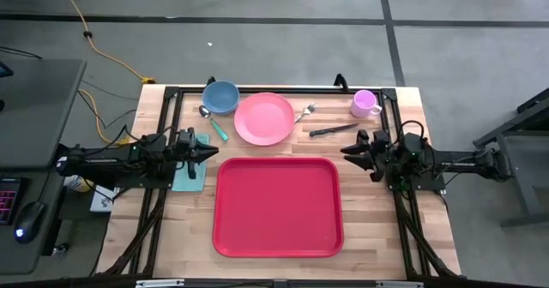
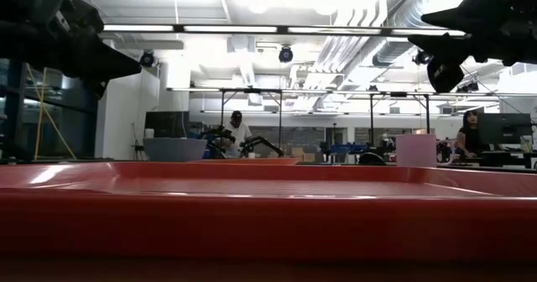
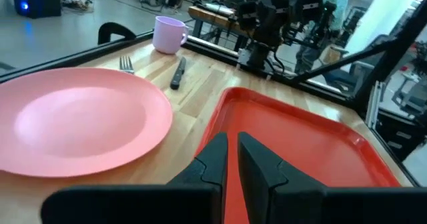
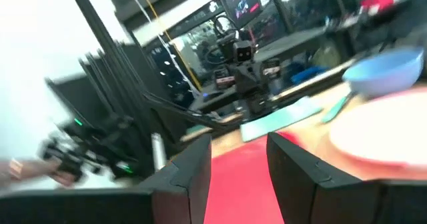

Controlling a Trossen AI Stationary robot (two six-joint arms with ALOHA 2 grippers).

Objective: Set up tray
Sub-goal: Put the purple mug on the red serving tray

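Observation:
The red tray (image 1: pixel 277 207) lies flat in the middle of the table, nothing on it. Beyond its far rim rest a pink plate (image 1: pixel 264 118), a blue bowl (image 1: pixel 220 97), a teal-handled spoon (image 1: pixel 213 123), a fork (image 1: pixel 304 112), a black knife (image 1: pixel 333 130) and a lilac cup (image 1: pixel 364 104). My left gripper (image 1: pixel 213 152) hovers off the tray's far left corner, fingers shut (image 3: pixel 232 144). My right gripper (image 1: pixel 346 151) hovers off the far right corner, open (image 4: pixel 239 147). Both stay above the table and touch nothing.
A teal napkin (image 1: pixel 190 172) lies under the left arm beside the tray's left rim. A black frame (image 1: pixel 257 89) runs along the table's far and side edges. Bare wood shows near the table's near corners. People sit at desks in the room behind (image 2: pixel 237 131).

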